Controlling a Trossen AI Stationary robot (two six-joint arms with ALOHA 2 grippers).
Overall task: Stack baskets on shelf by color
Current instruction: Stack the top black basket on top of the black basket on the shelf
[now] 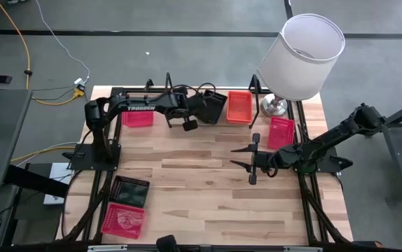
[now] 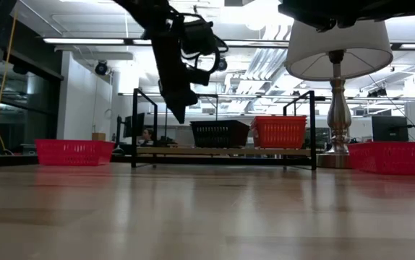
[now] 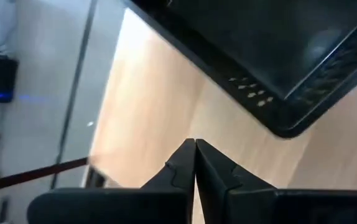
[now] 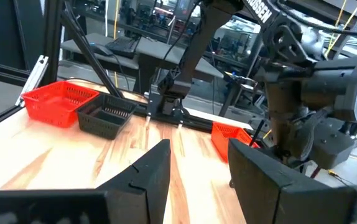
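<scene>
Nearest, a black basket [image 1: 130, 190] and a red basket [image 1: 123, 219] wait at the table's front-left corner. The right gripper [image 1: 243, 156] hangs mid-table, fingers spread, empty. Farther back, the left gripper [image 1: 189, 124] hovers, fingers pressed together, beside the shelf [image 2: 222, 152], which holds one black basket [image 1: 213, 106] and one orange basket [image 1: 239, 106]. Two red baskets [image 1: 137, 117] [image 1: 281, 131] lie off it; most stacking is left.

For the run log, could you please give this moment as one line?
left gripper shut, empty, raised by black basket on shelf | right gripper open, mid-table | orange basket shelved
</scene>
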